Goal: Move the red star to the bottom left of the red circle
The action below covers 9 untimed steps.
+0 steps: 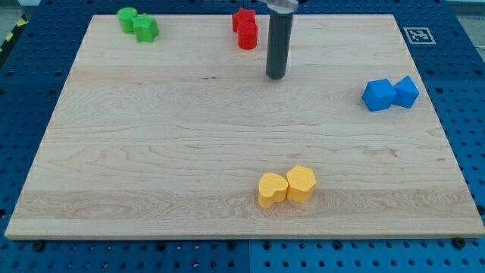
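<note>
In the camera view, the wooden board (151, 152) is lying on a blue perforated table (23, 91), and I am taking the red circle (248, 36) as the landmark. It is sitting close to the board's top edge, about at the middle. The red star (242, 19) is touching it from above and slightly to the view's left, nearer still to that edge, so little room is showing behind the pair. My tip (276, 76) is resting on the wood just to the view's right of the circle and a little below it, apart from both red blocks. The arm carries no claw, only the dark rod, whose upper part is being cut off by the view's top.

Below and left of the circle, bare wood is stretching wide. Far to its left, two green blocks (136, 24) are touching near the top-left corner; their shapes are hard to make out. Well to its right, two blue blocks (390, 93) are touching near the right edge. Far below, a yellow heart (271, 189) and a yellow hexagon (301, 183) are touching near the bottom edge.
</note>
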Motion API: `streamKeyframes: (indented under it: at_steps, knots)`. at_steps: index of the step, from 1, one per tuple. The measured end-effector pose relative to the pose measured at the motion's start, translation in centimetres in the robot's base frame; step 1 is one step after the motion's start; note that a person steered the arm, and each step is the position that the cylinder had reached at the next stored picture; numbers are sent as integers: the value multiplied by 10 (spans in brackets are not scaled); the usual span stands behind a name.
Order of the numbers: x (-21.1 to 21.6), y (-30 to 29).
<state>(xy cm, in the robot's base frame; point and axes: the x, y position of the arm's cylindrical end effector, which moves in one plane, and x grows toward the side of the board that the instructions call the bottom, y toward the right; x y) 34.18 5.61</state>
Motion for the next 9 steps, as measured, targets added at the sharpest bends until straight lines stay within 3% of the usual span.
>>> streamKeyframes:
  at_steps: [3,5,6,9]
  knots:
    - [-118,48]
    - [-129,-33]
    - [-147,-45]
    - [-147,-73]
